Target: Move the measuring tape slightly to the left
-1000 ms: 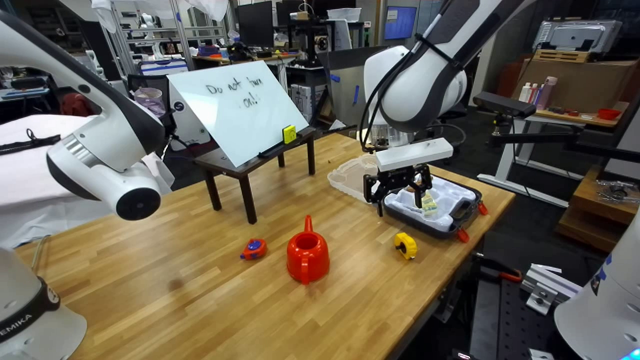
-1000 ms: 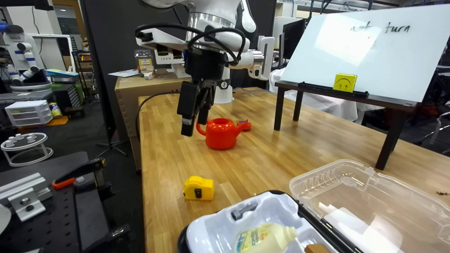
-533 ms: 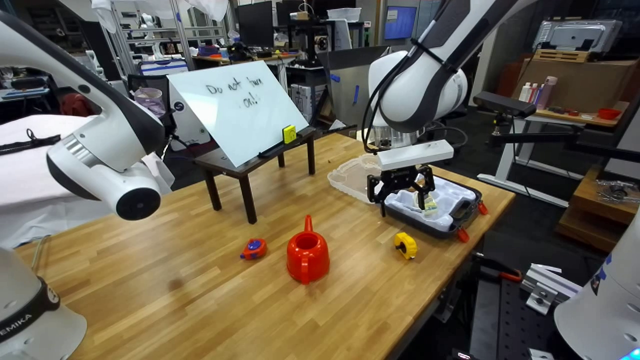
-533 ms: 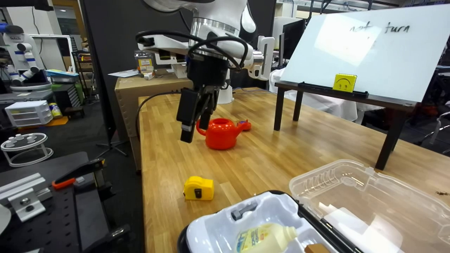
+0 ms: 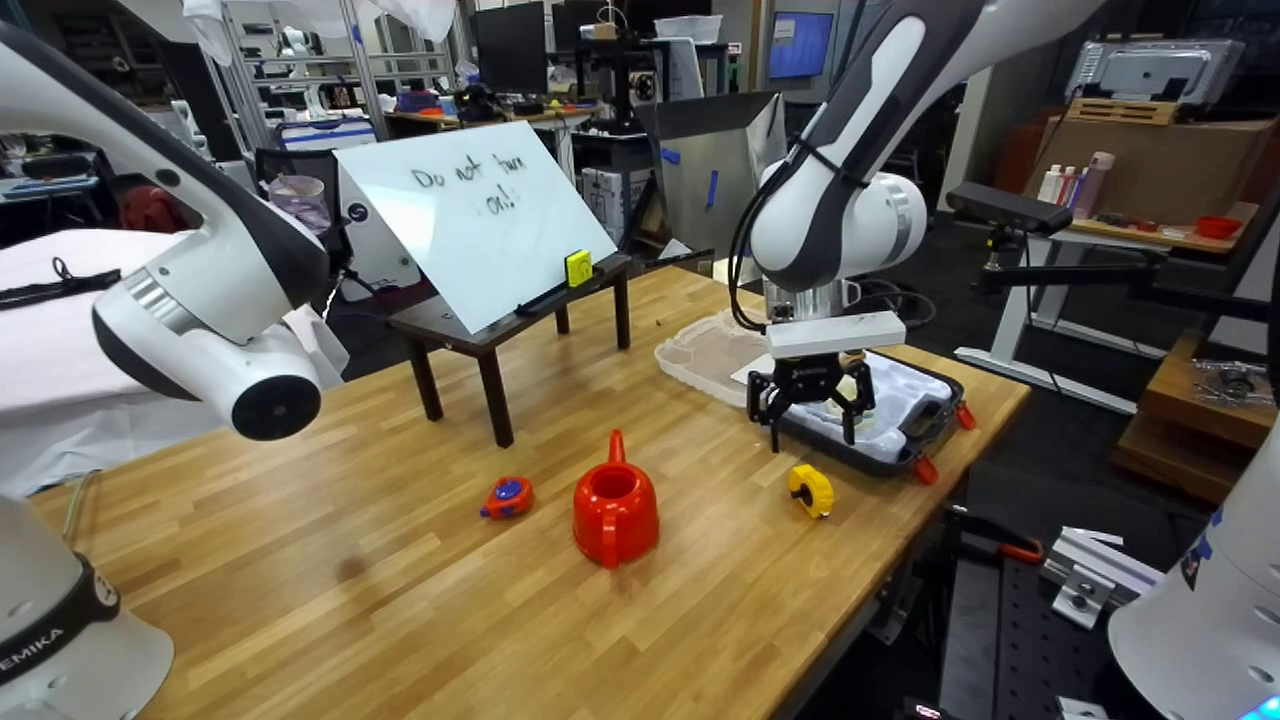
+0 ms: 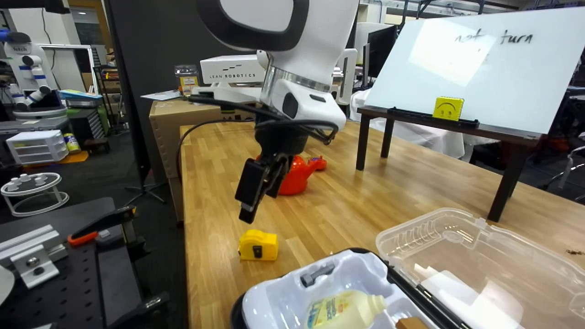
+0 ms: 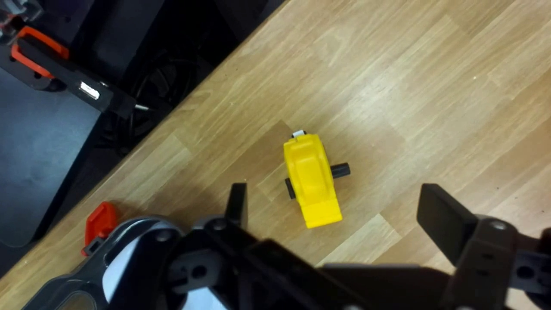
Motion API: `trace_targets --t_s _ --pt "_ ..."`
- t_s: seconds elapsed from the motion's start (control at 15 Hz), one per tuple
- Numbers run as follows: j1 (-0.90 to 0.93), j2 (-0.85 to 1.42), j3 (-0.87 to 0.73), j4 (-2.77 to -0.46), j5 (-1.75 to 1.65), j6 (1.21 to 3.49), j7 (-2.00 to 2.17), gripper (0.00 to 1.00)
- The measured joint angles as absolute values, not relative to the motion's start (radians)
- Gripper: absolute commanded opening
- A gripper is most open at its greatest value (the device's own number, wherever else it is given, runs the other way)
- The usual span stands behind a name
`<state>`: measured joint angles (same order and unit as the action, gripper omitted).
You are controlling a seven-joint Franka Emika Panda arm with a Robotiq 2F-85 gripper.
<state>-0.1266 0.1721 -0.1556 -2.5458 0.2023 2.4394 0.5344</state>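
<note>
The yellow measuring tape [image 5: 811, 491] stands on the wooden table near its edge. It also shows in an exterior view [image 6: 258, 245] and in the wrist view [image 7: 311, 172], where a dark knob sticks out on each side. My gripper [image 5: 812, 444] is open and empty, above the table and a little way from the tape. In an exterior view the gripper [image 6: 259, 205] is above and behind the tape, not touching it. In the wrist view the gripper [image 7: 335, 202] has its jaws wide apart, with the tape ahead of them and closer to the left finger [image 7: 236, 202].
An open tool case [image 6: 274, 294] with a bottle in it lies close to the tape, its transparent lid [image 6: 411, 235] folded back. A red teapot [image 5: 615, 535] and a small red-and-blue item [image 5: 508, 497] sit farther along the table. A whiteboard [image 5: 480, 230] rests on a dark stand. Another arm [image 5: 230, 320] is opposite.
My gripper has moved down and closer to the tape, staying open. The arm now hides part of the teapot in an exterior view. The tape has not moved.
</note>
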Motion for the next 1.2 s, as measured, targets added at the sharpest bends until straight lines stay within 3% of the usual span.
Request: trace_targets --t_s 1.2 --pt "-0.123 0.224 -0.156 -2.536 0.234 2.464 0.494 1.0"
